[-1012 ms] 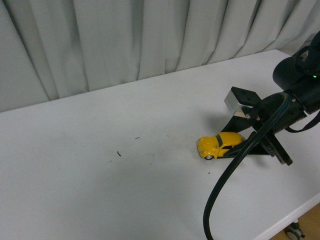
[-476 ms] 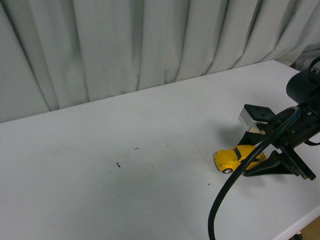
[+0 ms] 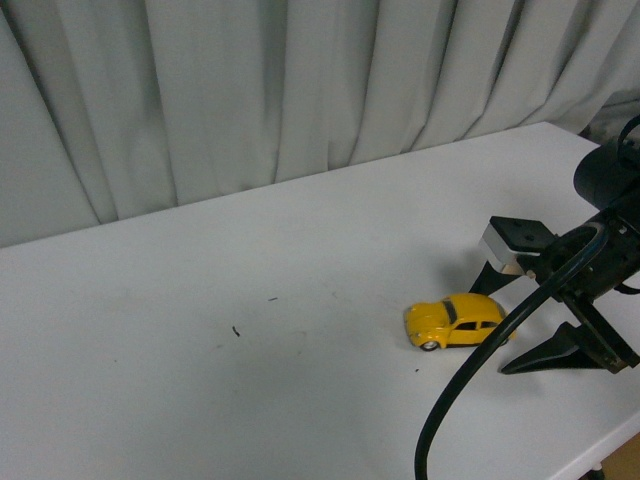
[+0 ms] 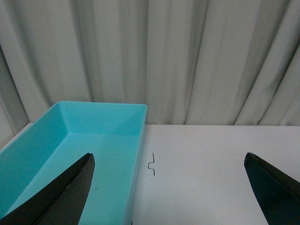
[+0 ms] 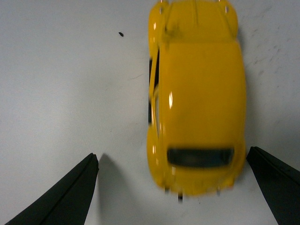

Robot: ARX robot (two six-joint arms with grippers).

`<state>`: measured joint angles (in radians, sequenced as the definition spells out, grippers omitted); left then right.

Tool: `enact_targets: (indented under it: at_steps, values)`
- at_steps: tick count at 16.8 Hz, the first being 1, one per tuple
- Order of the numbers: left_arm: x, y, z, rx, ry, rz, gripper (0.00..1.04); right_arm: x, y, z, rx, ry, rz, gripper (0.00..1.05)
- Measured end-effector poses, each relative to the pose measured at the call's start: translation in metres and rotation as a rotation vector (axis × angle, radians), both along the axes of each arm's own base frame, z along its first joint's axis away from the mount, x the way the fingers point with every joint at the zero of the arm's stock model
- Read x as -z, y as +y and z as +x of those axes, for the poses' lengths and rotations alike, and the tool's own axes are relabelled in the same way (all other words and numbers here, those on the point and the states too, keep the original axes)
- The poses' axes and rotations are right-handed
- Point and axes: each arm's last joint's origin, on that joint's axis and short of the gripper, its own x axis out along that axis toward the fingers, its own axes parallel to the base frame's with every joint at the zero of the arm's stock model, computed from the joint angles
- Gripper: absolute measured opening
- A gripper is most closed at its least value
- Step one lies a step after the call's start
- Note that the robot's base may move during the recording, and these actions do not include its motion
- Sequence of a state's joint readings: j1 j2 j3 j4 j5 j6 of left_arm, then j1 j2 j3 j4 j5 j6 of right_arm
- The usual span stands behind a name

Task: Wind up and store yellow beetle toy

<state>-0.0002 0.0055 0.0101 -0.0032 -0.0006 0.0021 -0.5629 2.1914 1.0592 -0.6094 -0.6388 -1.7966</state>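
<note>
The yellow beetle toy (image 3: pixel 455 322) stands on its wheels on the white table (image 3: pixel 200 380), right of the middle, nose to the left. My right gripper (image 3: pixel 491 331) is open just behind it, one finger on each side of its rear, touching nothing. In the right wrist view the toy (image 5: pixel 197 103) lies between and ahead of the spread fingers of the right gripper (image 5: pixel 171 154), rear window nearest. My left gripper (image 4: pixel 168 157) is open and empty, out of the front view, hovering by a turquoise bin (image 4: pixel 139 140).
The bin is empty and sits at the table's edge by the grey curtain (image 3: pixel 300 90). A small bent wire (image 4: pixel 151 164) lies beside it. Dark specks (image 3: pixel 236 330) mark the tabletop. The table's front edge (image 3: pixel 560 445) runs close by the right arm.
The right gripper dragged the toy rightward while shut on it, then opened. The toy now stands free and has rolled a little to the left, away from the fingers.
</note>
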Motion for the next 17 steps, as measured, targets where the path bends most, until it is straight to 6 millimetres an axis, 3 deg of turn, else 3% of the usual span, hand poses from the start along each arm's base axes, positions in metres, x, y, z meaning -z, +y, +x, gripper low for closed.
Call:
enact_targets:
  at_steps: [7,11,14,15,17]
  values:
    - [0.000,0.000,0.000,0.000,0.000,0.000,0.98,-0.004,-0.002,0.002,0.018,-0.031,-0.037,0.98]
    - [0.000,0.000,0.000,0.000,0.000,0.000,0.98,-0.024,0.001,0.015,0.026,-0.150,-0.108,0.98]
    - [0.000,0.000,0.000,0.000,0.000,0.000,0.98,-0.079,0.021,0.030,-0.047,-0.407,-0.077,0.98]
    - [0.000,0.000,0.000,0.000,0.000,0.000,0.98,-0.111,0.030,0.035,-0.079,-0.544,-0.079,0.98]
    - [0.000,0.000,0.000,0.000,0.000,0.000,0.98,-0.155,0.040,0.036,-0.073,-0.707,-0.075,0.98]
